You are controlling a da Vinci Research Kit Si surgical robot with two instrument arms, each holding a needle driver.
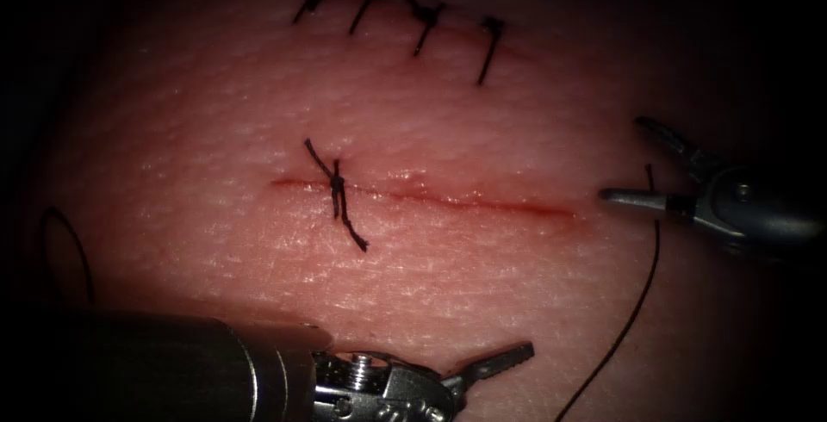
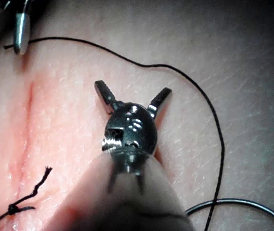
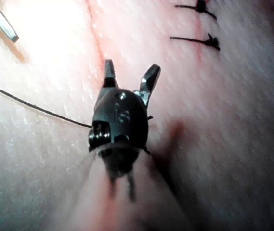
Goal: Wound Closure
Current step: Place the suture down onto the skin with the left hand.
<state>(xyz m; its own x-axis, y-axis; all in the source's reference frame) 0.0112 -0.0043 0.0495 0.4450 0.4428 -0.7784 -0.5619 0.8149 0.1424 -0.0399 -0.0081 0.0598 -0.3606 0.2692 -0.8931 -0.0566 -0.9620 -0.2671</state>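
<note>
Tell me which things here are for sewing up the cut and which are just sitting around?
For the job:
- cut in the tissue, one knot tied across it
- loose thread, right of the cut
- left hand, open, holding nothing
- right hand, open, holding nothing

Just sitting there:
- four finished stitches higher on the tissue

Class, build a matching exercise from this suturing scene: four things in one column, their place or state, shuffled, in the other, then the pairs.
1. left gripper
2. right gripper
3. knotted black stitch
4. loose thin black thread

A. tied across the red cut
B. open, holding nothing, off the cut's right end
C. trailing over the pale pink tissue, right of the cut
D. open, holding nothing, below the cut

Pairs: 1-D, 2-B, 3-A, 4-C
</note>
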